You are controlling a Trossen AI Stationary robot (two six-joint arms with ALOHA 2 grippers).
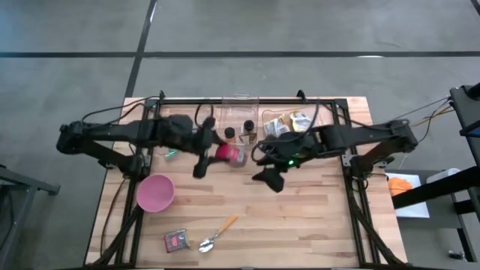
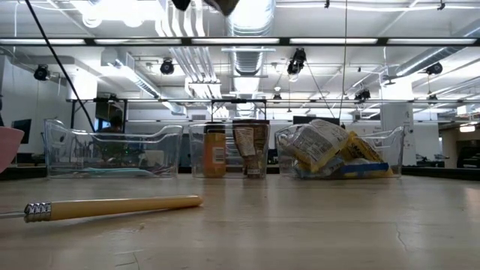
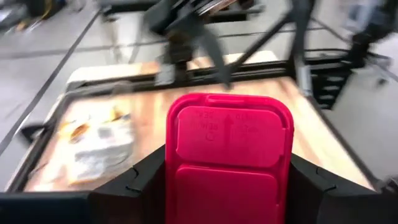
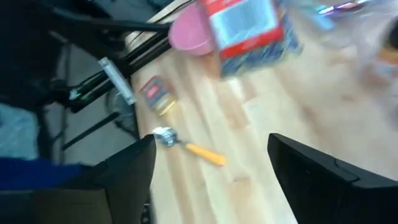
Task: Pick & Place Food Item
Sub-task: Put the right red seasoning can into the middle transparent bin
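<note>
Red-lidded food container (image 3: 228,158), clamped between the 2 fingers of the left gripper (image 1: 217,153) and held above the middle of the wooden table (image 1: 315,217). Right gripper (image 1: 270,176) (fingers spread apart, nothing between them) hovers just beside the container, toward the table's right half. Pink bowl (image 1: 155,192) sits on the left part of the table; a spoon (image 1: 217,234) with a yellow handle and a small dark packet (image 1: 177,240) lie nearer the front edge. Clear bins (image 2: 112,150) line the far edge, 1 holding yellow bags (image 2: 330,150).
</note>
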